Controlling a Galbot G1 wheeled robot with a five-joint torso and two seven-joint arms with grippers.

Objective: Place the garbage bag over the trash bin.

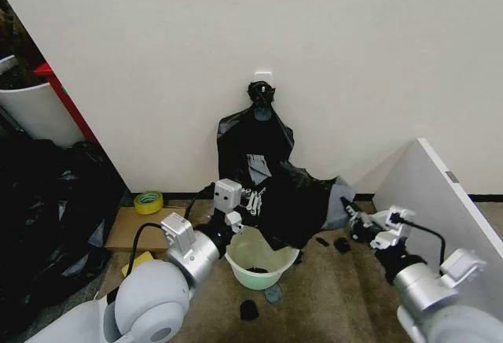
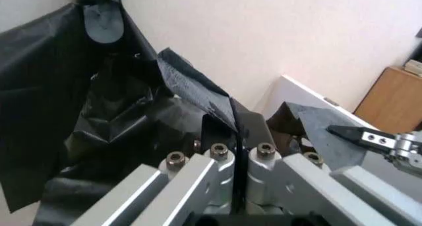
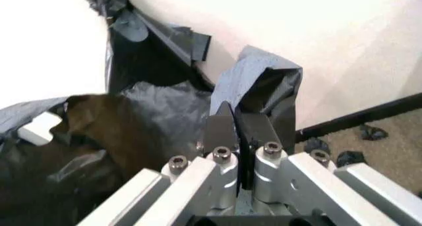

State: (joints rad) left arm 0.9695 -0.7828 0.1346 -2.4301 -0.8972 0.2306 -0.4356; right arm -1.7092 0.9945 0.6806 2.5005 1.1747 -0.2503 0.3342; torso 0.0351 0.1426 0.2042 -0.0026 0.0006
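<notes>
A: Where does the garbage bag (image 1: 275, 189) lie?

B: It hangs stretched between the two claws, above and just behind the trash bin (image 1: 259, 268), its lower fold dipping over the bin's far rim. A second black bag hangs knotted on the wall behind.

A: How is it held?

B: The left gripper (image 1: 250, 200) is clenched on the bag's left edge; the right gripper (image 1: 351, 219) is clenched on its right edge, a thin fold pinched between each pair of jaws.

A: Which relation governs the coming move?

B: The mouth spans left to right, with the bin below, nearer the left gripper. Judged so, the mouth must spread and sink over the rim.
</notes>
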